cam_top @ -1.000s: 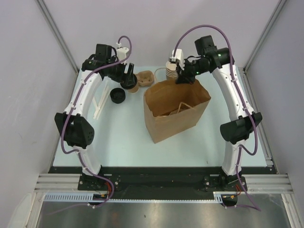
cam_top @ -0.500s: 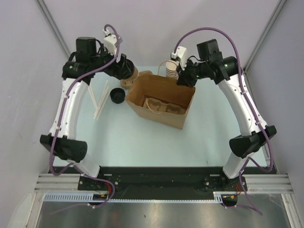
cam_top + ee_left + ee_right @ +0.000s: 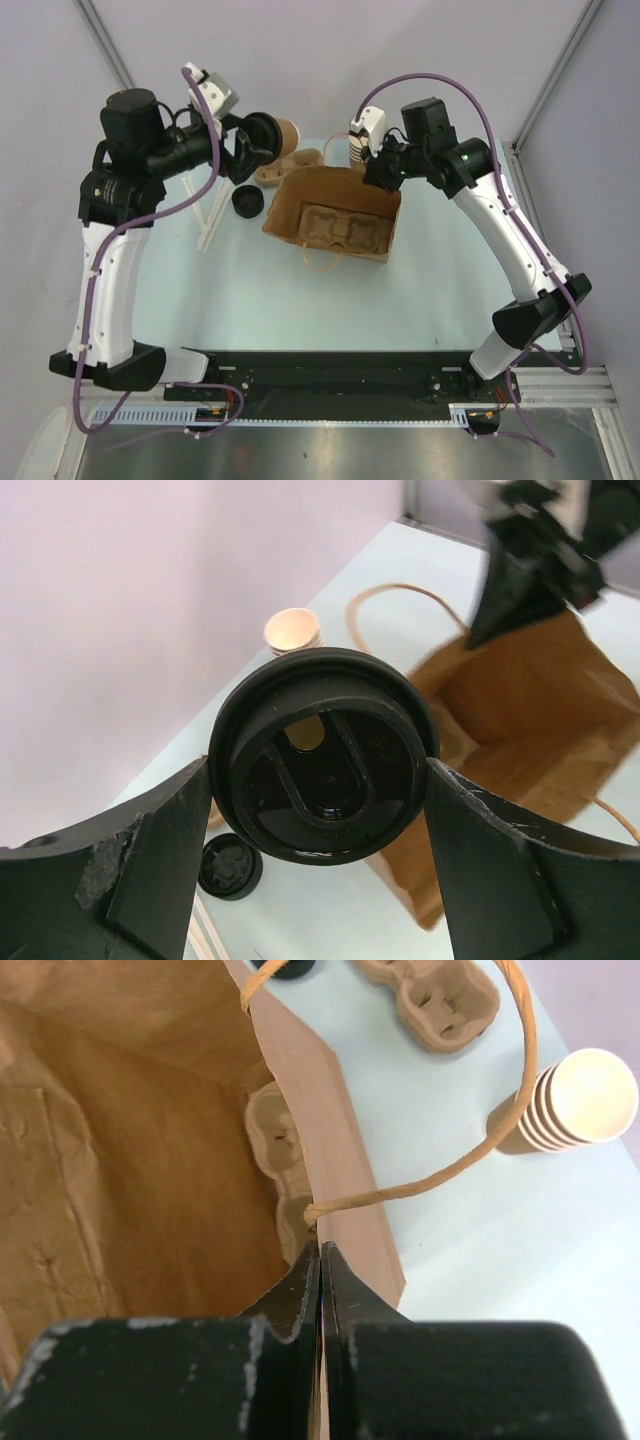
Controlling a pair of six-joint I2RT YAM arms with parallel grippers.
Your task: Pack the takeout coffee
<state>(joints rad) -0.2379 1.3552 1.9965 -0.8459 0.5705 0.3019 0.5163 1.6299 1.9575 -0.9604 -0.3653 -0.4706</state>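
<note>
My left gripper (image 3: 322,780) has its jaws clamped on the coffee (image 3: 283,135), held off the counter (image 3: 250,290) at 11 o'clock. It lies on its side, long axis running 9 to 3, with the lid toward 9, facing the wrist camera. My right gripper (image 3: 318,1260) has its jaws pinched together on the bag (image 3: 345,1200) rim at 1 o'clock.
</note>
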